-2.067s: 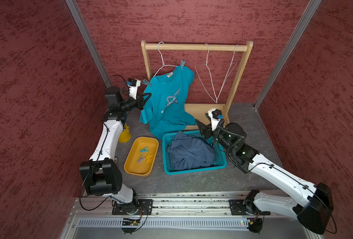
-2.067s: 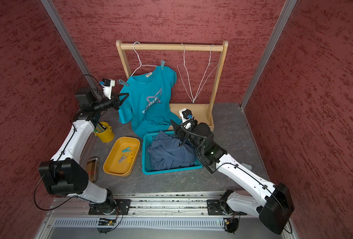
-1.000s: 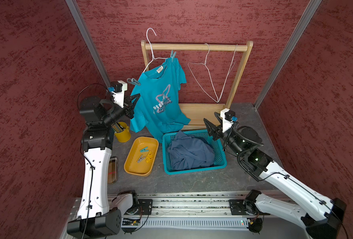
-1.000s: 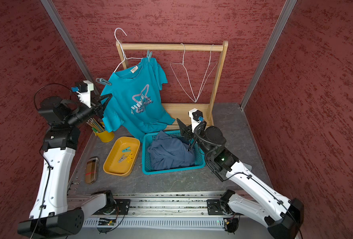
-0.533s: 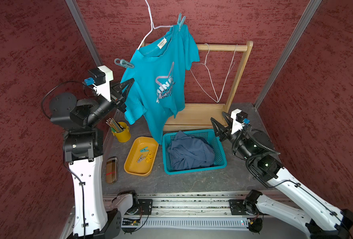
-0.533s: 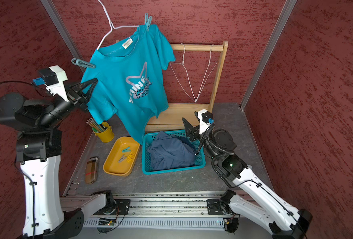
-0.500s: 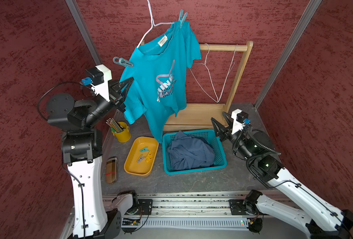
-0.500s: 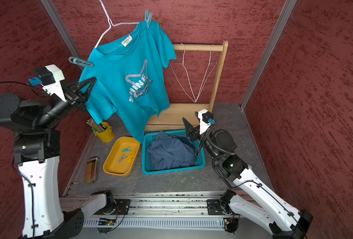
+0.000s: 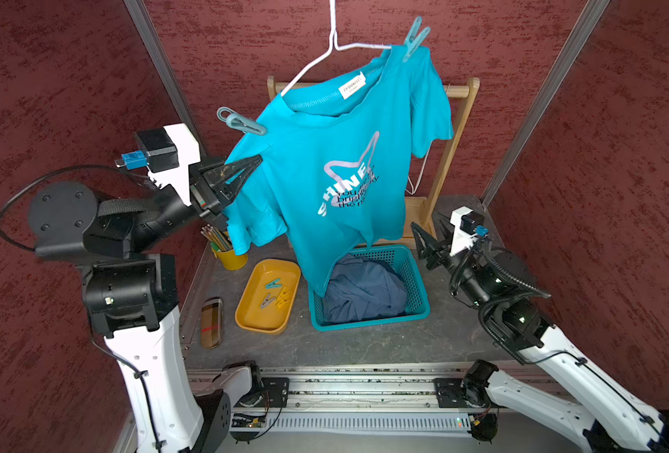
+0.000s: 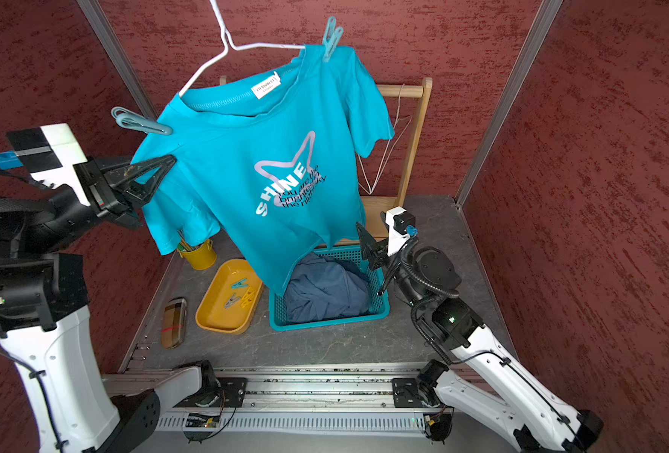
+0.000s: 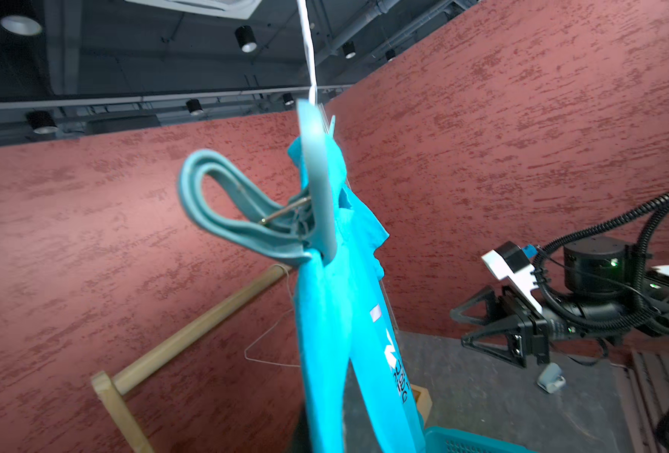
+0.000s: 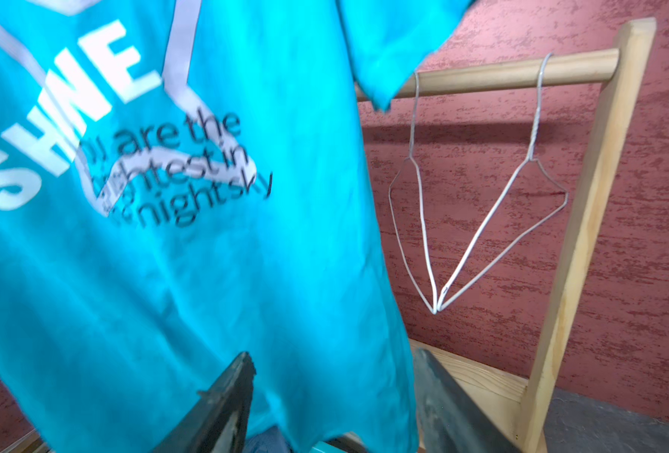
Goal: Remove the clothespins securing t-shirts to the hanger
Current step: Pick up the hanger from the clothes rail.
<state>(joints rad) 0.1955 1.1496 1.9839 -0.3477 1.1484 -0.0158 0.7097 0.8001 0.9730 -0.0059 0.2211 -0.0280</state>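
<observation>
Teal cotton t-shirt (image 9: 309,157) on white wire hanger (image 9: 309,68): shoulder pinched in closed left gripper (image 9: 253,162). 1 looped grey-blue plastic clothespin (image 9: 240,122) just above those jaws, 1 teal clothespin (image 9: 414,34) beyond. Right gripper (image 9: 427,229): jaws wide, empty, hem just ahead.

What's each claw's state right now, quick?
Left claw: closed, gripping the teal t-shirt by its shoulder.
Right claw: open, holding nothing.

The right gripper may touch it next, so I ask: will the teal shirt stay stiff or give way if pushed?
Likely floppy: the teal shirt hangs in soft folds below the hanger. It would probably swing when pushed, as only the shut left gripper at one shoulder seems to hold it up. It looks light, thin cloth.
</observation>
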